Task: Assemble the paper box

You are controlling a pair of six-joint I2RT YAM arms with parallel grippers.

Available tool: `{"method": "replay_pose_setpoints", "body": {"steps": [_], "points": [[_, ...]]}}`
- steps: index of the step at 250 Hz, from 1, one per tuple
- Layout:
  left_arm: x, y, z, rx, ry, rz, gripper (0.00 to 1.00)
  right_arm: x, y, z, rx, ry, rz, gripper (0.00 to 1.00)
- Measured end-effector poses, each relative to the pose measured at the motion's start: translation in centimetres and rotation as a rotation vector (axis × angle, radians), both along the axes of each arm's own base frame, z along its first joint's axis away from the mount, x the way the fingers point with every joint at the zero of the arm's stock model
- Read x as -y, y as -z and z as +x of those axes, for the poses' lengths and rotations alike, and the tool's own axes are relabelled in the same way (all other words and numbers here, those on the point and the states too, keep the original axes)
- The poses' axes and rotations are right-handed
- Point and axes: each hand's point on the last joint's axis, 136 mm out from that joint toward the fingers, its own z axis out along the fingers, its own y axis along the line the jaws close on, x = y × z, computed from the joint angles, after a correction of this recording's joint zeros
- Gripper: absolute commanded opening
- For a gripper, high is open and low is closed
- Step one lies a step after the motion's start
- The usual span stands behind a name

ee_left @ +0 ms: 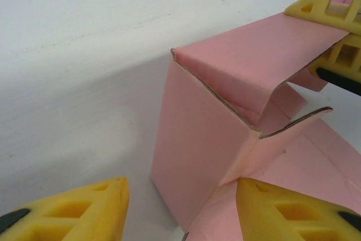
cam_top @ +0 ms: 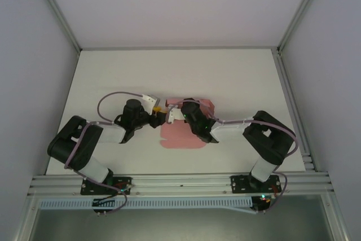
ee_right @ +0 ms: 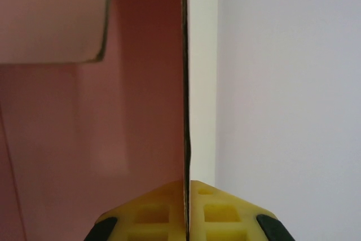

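Paper box [cam_top: 183,134] of pink card, half folded, lying near the middle of the table [cam_top: 113,71], a little toward its near edge. Right gripper [ee_right: 186,187] pressed together on one raised panel, held edge-on. Left gripper [ee_left: 180,196] half open, one upright wall just ahead of it. Probable risks: thin panel creasing or slipping under a sideways pull; wall springing flat; corner crushed by a skewed close.
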Motion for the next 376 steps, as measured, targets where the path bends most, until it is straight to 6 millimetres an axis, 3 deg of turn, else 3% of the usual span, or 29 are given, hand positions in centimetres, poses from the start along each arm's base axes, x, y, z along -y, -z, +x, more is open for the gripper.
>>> {"method": "replay_pose_setpoints", "body": {"steps": [79,104,137,156,260,314,338,346,352,376], "points": [[1.7,0.4,0.3,0.041,0.000,0.014,0.48,0.0,0.1,0.0,-0.008,0.005,0.004,0.00],[2.1,0.4,0.6,0.059,-0.019,0.028,0.35,0.0,0.1,0.0,-0.015,0.010,0.011,0.00],[2.0,0.5,1.6,0.085,-0.083,0.062,0.09,0.3,0.1,0.1,-0.018,0.032,0.012,0.00],[1.9,0.4,2.0,0.109,-0.128,0.088,0.00,0.7,0.2,0.2,-0.023,0.052,0.012,0.00],[1.3,0.3,3.4,0.251,-0.420,0.215,0.00,0.7,0.2,0.4,-0.051,0.055,0.041,0.00],[1.3,0.2,3.6,0.271,-0.472,0.204,0.00,0.8,0.2,0.4,-0.062,0.040,0.031,0.00],[1.4,0.2,3.6,0.273,-0.469,0.196,0.08,0.7,0.2,0.4,-0.068,0.040,0.033,0.00],[1.3,0.1,3.6,0.270,-0.478,0.183,0.04,0.7,0.0,0.4,-0.072,0.050,0.058,0.00],[1.4,0.1,3.6,0.270,-0.478,0.182,0.00,0.6,0.0,0.4,-0.077,0.056,0.074,0.02],[1.2,0.1,3.6,0.277,-0.480,0.187,0.00,0.3,-0.1,0.5,-0.115,0.074,0.135,0.20]]}}
